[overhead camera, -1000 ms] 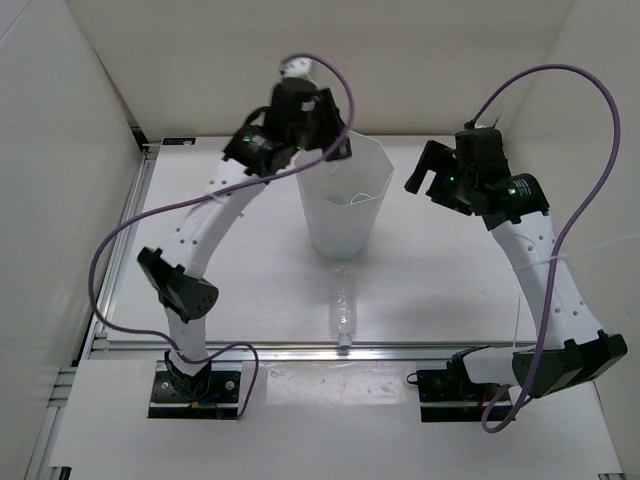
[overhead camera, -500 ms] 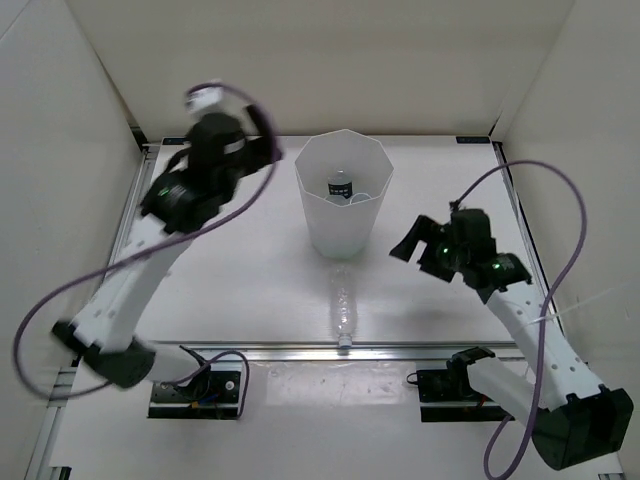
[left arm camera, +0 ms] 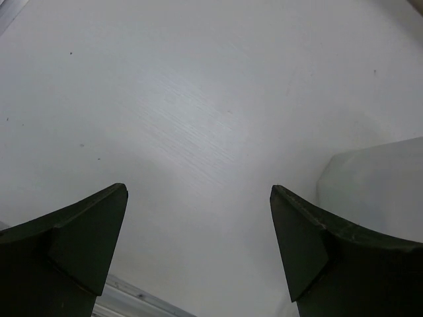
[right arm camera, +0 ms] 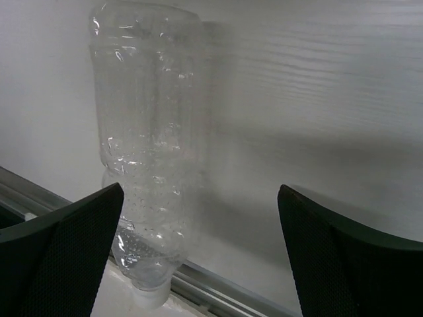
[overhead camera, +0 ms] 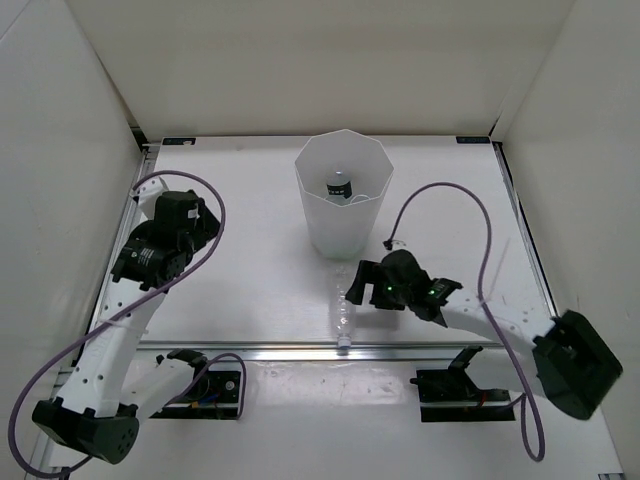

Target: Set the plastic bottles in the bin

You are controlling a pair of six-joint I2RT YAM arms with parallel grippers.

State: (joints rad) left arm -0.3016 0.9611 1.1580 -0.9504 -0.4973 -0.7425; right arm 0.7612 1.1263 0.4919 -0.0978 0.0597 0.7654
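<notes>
The white faceted bin (overhead camera: 312, 215) stands upright at the back middle of the table. Inside it a clear bottle with a black label (overhead camera: 340, 187) shows. A plain clear bottle (overhead camera: 345, 312) lies on the table in front of the bin, its cap toward the front rail. My right gripper (overhead camera: 358, 285) is low, just right of this bottle, and open. In the right wrist view the clear bottle (right arm camera: 149, 165) lies close to the left finger, nothing gripped by the right gripper (right arm camera: 199, 191). My left gripper (overhead camera: 190, 218) is at the left, open and empty over bare table (left arm camera: 198, 190).
A metal rail (overhead camera: 420, 347) runs along the table's front edge, right by the clear bottle's cap. White walls enclose the table on three sides. The bin's side (left arm camera: 370, 185) shows at the right of the left wrist view.
The left arm swung from the bin's rim back to the left side with its jaws opened; a black-label bottle now lies in the bin. The right arm dropped down to the clear bottle.
</notes>
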